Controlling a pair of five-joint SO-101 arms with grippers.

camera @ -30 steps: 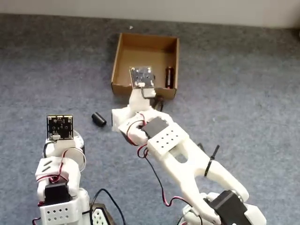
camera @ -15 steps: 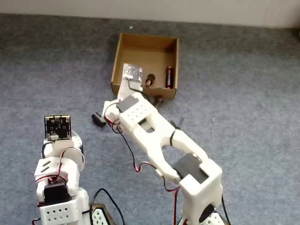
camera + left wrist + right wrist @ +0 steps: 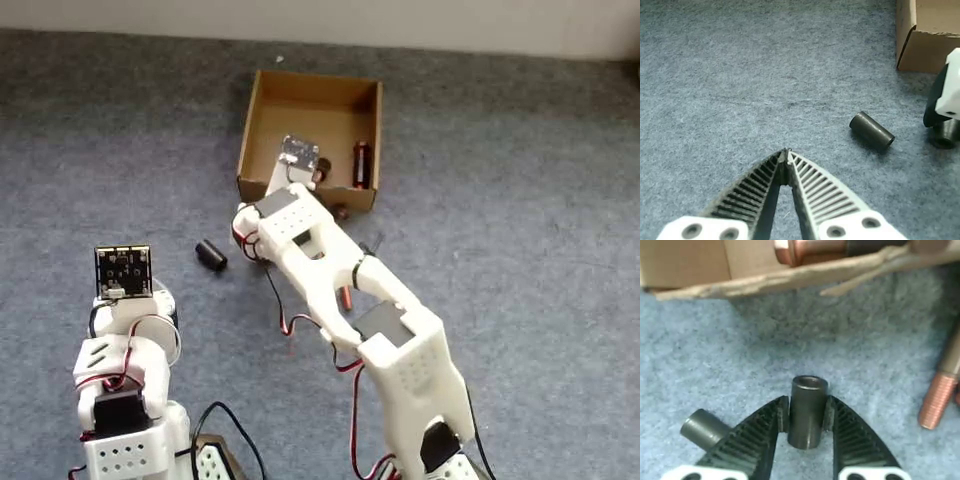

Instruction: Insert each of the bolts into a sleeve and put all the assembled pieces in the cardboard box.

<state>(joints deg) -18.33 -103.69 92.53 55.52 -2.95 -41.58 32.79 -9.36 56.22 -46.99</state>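
Right jaws: part open around a sleeve (image 3: 809,390), with one ribbed jaw beside each flank, not yet closed on it. They hold nothing.
Sleeve between the right jaws: dark, bore facing the box, on its side just outside the near wall of the cardboard box (image 3: 258,120). Whether it meets the surface cannot be told.
Left jaws: closed tip against tip, holding nothing, poised over grey surface. The left arm (image 3: 125,370) sits at lower left of the high view.
Loose sleeve (image 3: 210,255): dark, lying on its side on the surface, left of centre in the high view. It is near the sleeve between the right jaws but apart from it, and well clear of the left jaws.
Cardboard box: upper centre of the high view, open at the top. The right arm (image 3: 400,340) runs from lower right up to its near wall.
Assembled piece (image 3: 361,165): copper bolt seated in a dark sleeve, lying inside the box near its right wall.
Bare bolt (image 3: 939,395): copper threaded end, lying on the surface outside the box, near the sleeve between the right jaws but not touching it.
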